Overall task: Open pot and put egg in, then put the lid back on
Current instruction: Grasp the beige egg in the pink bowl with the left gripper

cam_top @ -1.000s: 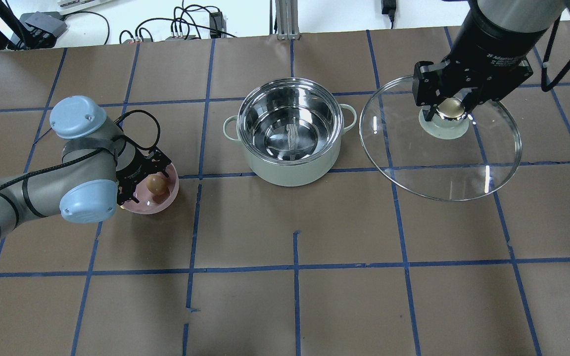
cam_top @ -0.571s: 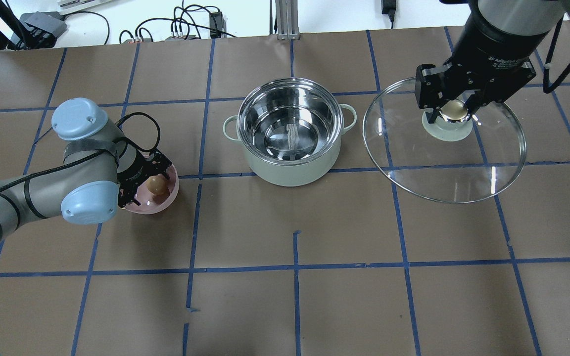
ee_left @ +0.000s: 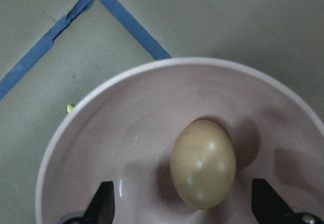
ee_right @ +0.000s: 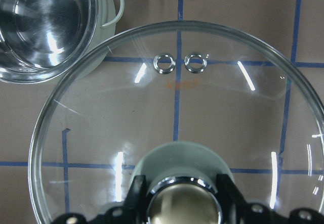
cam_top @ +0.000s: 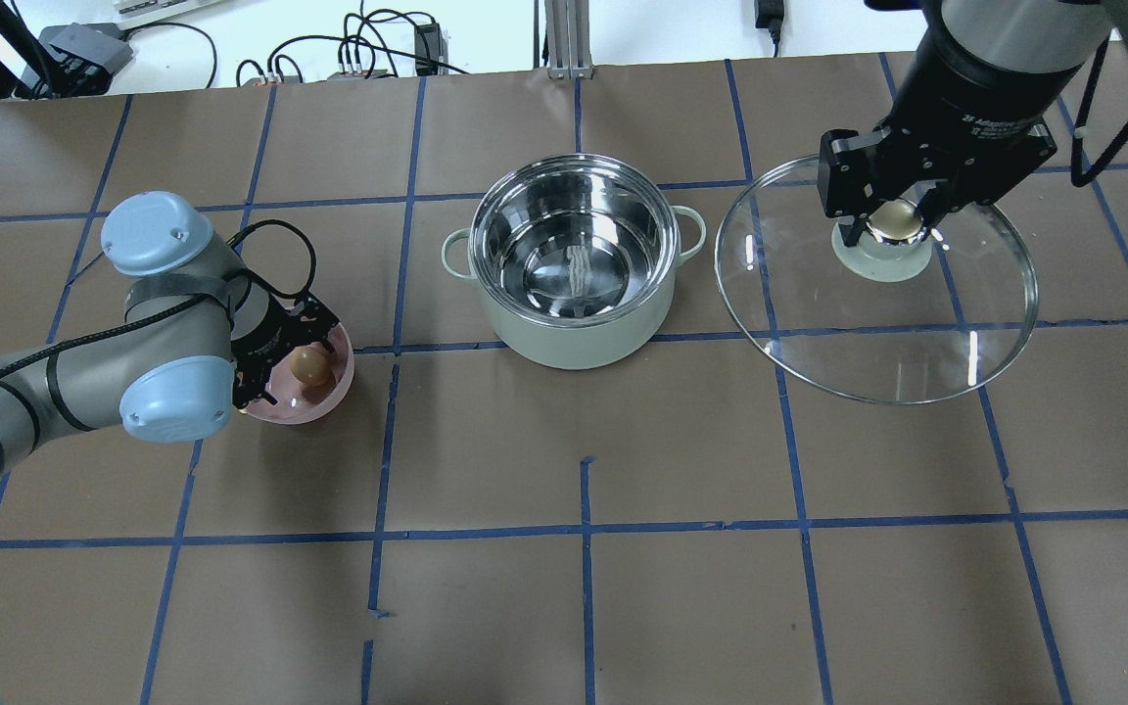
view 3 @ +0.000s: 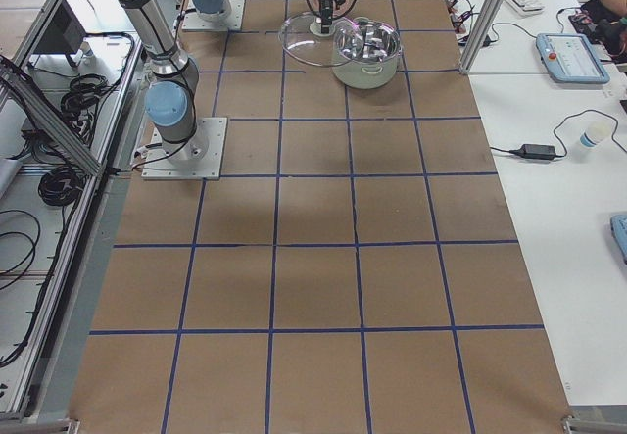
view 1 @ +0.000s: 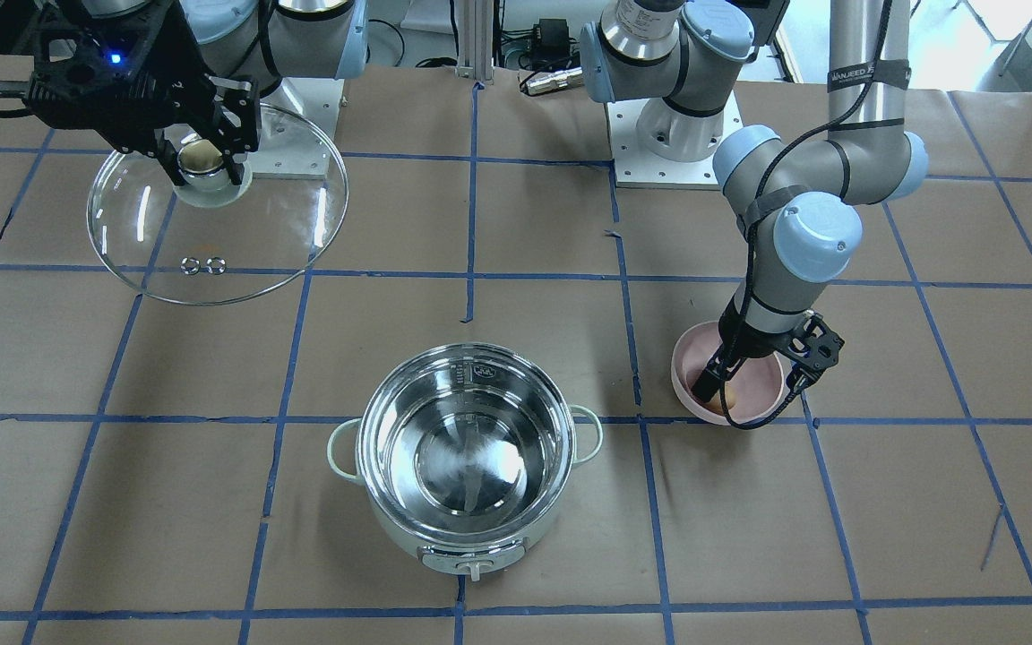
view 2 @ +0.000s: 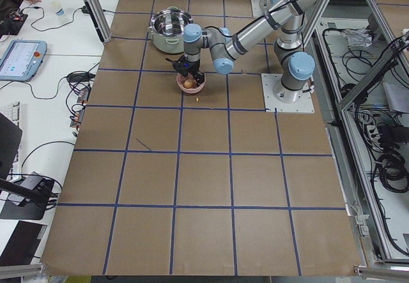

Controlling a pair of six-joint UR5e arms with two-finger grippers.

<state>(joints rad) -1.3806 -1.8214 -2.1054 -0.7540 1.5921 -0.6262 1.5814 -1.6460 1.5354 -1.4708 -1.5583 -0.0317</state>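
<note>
The pot (cam_top: pixel 574 338) stands open and empty at the table's middle, and also shows in the front view (view 1: pixel 465 448). The tan egg (cam_top: pixel 307 364) lies in a pink bowl (cam_top: pixel 324 399) to the pot's left. My left gripper (ee_left: pixel 185 204) is open, reaching down into the bowl with one finger on each side of the egg (ee_left: pixel 202 164), not touching it. My right gripper (cam_top: pixel 895 220) is shut on the gold-capped knob of the glass lid (cam_top: pixel 877 333), holding it to the right of the pot. The lid's rim hangs well clear of the table.
The table is brown paper with a blue tape grid. Cables and boxes lie beyond the far edge (cam_top: pixel 358 54). The arm bases (view 1: pixel 673 134) stand on the robot's side. The lid's two vent rings (ee_right: pixel 179 62) point toward the pot side.
My right gripper and the lid have shifted slightly to the right. My left gripper stays in the bowl around the egg, almost unmoved.
</note>
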